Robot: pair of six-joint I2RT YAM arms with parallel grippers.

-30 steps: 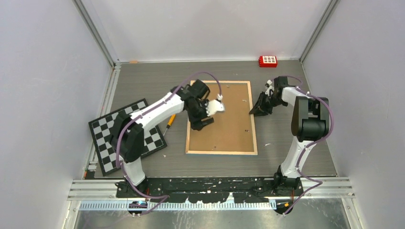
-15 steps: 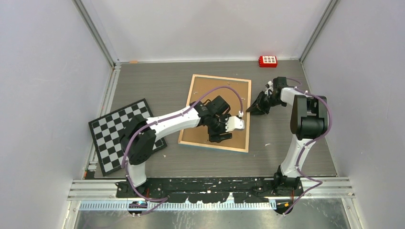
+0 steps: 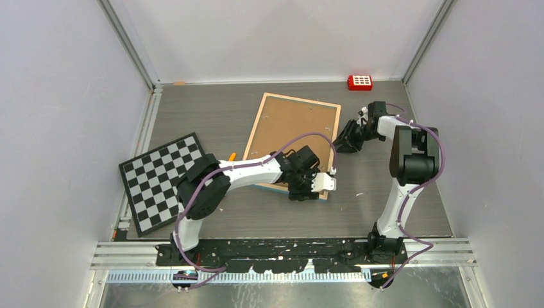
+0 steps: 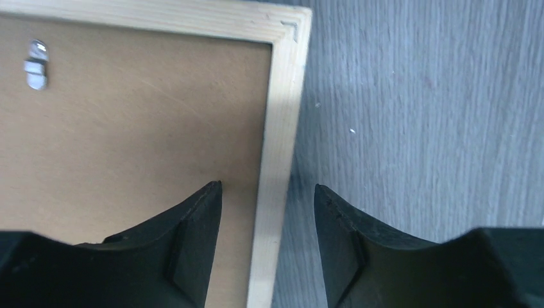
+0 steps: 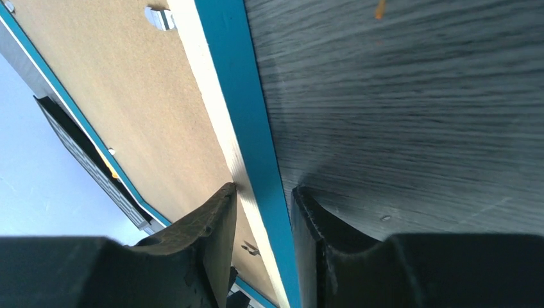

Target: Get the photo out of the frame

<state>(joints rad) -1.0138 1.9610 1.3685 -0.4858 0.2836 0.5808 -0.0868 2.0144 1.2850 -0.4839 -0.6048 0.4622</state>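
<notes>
The frame (image 3: 289,125) lies back-up and skewed on the table, showing brown fibreboard (image 4: 141,115) with a light wood edge and a small metal clip (image 4: 36,64). The photo is hidden beneath it. My left gripper (image 3: 308,190) is at the frame's near right corner. It stands open (image 4: 267,186), one finger over the fibreboard and the other over the table, straddling the wood edge. My right gripper (image 3: 342,144) is at the frame's right edge. Its jaws (image 5: 264,187) flank the blue border (image 5: 256,128) closely, with a thin gap at one finger.
A black-and-white chequered board (image 3: 168,181) lies at the left, partly under my left arm. An orange screwdriver handle (image 3: 231,156) peeks out beside that arm. A red block (image 3: 360,82) sits at the back right. Enclosure walls bound the table on three sides.
The frame has turned and slid toward the back. My left gripper moved from the frame's middle to its near right corner. The right gripper's jaws have widened at the right edge.
</notes>
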